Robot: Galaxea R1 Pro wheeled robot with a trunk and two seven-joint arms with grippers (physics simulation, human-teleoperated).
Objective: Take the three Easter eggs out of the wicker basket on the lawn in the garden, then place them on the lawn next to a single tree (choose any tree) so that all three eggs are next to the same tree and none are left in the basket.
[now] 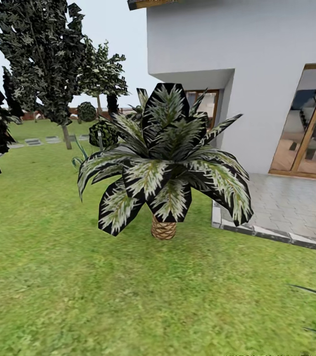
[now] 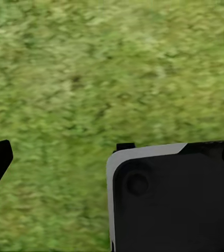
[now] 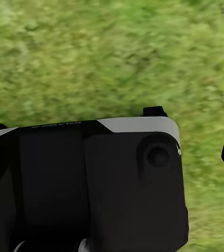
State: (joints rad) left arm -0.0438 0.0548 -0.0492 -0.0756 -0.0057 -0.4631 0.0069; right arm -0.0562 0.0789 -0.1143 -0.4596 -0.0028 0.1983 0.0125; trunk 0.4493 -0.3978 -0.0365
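Neither claw's jaws can be read: each wrist camera looks down past dark robot housing (image 3: 101, 184) onto bare lawn (image 2: 107, 68), so whether anything is held I cannot tell. Outward, the short palm (image 1: 163, 163) stands mid-lawn, the white house (image 1: 256, 59) just behind it and a taller leafy tree (image 1: 44, 54) well beyond it (no eggs or basket near the palm). The eggs should prove light, hard and slippery; grip across the middle.
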